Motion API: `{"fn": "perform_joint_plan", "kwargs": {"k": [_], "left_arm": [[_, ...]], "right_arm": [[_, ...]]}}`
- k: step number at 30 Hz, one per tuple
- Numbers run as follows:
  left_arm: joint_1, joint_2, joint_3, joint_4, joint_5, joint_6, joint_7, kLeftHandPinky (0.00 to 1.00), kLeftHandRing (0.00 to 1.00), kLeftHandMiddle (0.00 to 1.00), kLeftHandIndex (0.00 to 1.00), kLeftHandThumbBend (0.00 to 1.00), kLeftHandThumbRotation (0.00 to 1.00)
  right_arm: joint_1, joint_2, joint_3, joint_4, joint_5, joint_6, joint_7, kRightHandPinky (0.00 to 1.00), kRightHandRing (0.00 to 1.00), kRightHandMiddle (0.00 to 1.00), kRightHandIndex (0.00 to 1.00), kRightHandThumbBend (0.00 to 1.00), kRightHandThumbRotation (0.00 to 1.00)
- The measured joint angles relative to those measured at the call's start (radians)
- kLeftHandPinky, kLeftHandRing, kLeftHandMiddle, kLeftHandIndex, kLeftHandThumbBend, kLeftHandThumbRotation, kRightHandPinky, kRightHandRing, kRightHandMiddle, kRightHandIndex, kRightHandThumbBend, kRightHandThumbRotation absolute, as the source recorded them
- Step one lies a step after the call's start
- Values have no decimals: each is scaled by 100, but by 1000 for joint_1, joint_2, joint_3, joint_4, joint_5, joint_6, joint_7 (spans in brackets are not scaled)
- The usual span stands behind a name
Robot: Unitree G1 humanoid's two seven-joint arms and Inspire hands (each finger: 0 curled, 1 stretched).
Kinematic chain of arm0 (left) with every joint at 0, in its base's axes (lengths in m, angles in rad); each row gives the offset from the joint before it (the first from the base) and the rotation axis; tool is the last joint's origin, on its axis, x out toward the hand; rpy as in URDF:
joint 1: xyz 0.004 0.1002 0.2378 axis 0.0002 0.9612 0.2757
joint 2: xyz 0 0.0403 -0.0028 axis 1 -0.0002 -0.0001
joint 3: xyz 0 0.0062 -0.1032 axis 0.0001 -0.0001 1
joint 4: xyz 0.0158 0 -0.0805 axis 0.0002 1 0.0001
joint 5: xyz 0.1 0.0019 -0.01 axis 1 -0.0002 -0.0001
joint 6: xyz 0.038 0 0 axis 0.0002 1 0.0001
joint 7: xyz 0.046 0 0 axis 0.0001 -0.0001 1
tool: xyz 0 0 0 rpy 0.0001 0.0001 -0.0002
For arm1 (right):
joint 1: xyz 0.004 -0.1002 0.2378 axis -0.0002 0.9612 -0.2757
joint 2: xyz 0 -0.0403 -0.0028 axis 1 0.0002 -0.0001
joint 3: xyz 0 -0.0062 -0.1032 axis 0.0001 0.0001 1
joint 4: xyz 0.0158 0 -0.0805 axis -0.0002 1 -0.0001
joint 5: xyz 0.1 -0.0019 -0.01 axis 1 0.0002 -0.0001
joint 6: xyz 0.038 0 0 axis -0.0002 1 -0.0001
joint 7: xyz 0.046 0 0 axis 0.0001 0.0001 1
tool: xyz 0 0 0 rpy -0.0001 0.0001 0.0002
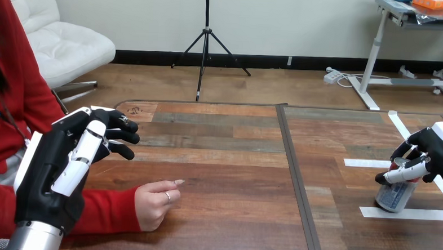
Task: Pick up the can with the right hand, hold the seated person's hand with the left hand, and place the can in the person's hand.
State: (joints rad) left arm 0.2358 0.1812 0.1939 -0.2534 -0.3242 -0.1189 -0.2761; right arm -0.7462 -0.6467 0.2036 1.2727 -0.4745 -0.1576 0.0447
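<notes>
- Head view: the can is at the right side of the counter, inside a frame of white tape strips, with its base at the near strip. It leans a little.
- The right hand has its fingers and thumb curled round the upper part of the can.
- The can has a red top and a pale bluish side; its print is too small to read.
- A dark seam runs across the counter, between the can and the person's hand.
- The person's hand lies on the counter at the left, loosely curled, well apart from the can.
- The left hand is raised over the person's red sleeve, with its fingers well curled and holding nothing. It does not touch the person's hand.
</notes>
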Motion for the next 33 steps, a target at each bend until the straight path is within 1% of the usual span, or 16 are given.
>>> {"fn": "perform_joint_plan", "kwargs": {"k": [5, 9, 13, 14, 20, 25, 30, 33], "left_arm": [[0, 0, 0, -2, 9, -1, 1, 41, 54, 54, 48, 9, 54], [0, 0, 0, -2, 18, -4, 0, 40, 54, 54, 48, 8, 51], [0, 0, -1, -1, 24, -14, -1, 38, 54, 53, 48, 3, 48], [0, 0, -1, -1, 27, -19, -1, 38, 54, 53, 48, 3, 48], [0, 0, -1, -1, 91, -65, 8, 38, 54, 53, 48, 0, 46], [0, 0, -1, 4, 155, -123, 17, 38, 54, 53, 48, 0, 46], [-3, 0, -3, 12, 207, -176, 21, 37, 53, 52, 47, 0, 44], [-4, 1, -5, 16, 223, -197, 21, 37, 53, 52, 46, 0, 43]], "right_arm": [[0, -1, 0, 0, 0, -6, 1, 35, 38, 45, 50, 77, 0], [0, -4, 1, -1, 0, -21, 2, 35, 38, 45, 50, 77, 0], [0, -8, 1, -7, 1, -29, 5, 39, 41, 47, 49, 77, 0], [0, -8, 1, -8, 1, -32, 5, 38, 41, 47, 49, 78, 0], [0, -14, -4, -19, 7, -59, 18, 36, 40, 47, 50, 78, 0], [0, -15, -7, -41, 8, -69, 36, 36, 40, 47, 50, 77, 0], [0, -15, -9, -70, 9, -69, 51, 39, 42, 48, 51, 75, 0], [0, -15, -9, -88, 8, -69, 56, 42, 42, 48, 51, 74, 0]]}}
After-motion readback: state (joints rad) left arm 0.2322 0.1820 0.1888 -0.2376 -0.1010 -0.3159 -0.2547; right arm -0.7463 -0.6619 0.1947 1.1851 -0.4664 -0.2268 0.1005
